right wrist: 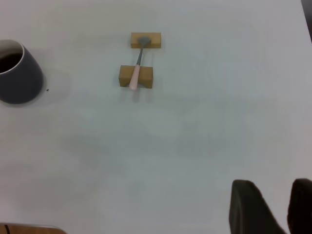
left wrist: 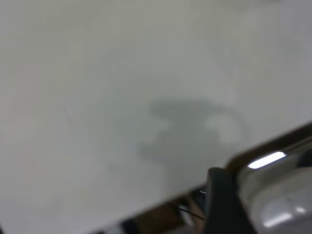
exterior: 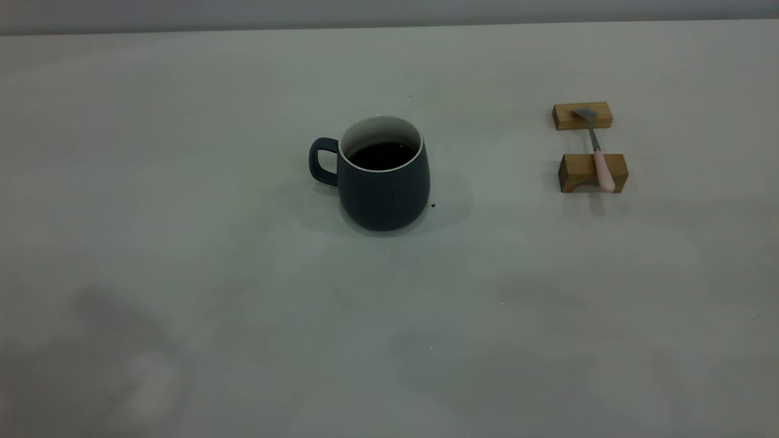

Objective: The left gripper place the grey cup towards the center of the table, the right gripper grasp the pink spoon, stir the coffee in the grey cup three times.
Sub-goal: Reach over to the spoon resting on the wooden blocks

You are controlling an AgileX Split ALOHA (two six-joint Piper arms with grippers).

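My right hand (right wrist: 273, 207) hovers over bare bench (exterior: 243, 340), fingers parted with a gap between them, holding nothing. My left hand (left wrist: 234, 204) shows only at its edge; it is mostly open. The grey cup (exterior: 383, 182) with coffee (exterior: 382, 157) stands mid-bench. The pink spoon (exterior: 599, 161) lies across two wooden blocks (exterior: 593, 173), well apart from the cup.

Little of the robot shows. The left gripper (left wrist: 229, 207) appears as one matte black, rounded finger beside a glossy, clear-edged plate catching a bright highlight. The right gripper (right wrist: 273, 207) shows two matte black, wedge-shaped fingertips (right wrist: 248, 207) with rounded tops.
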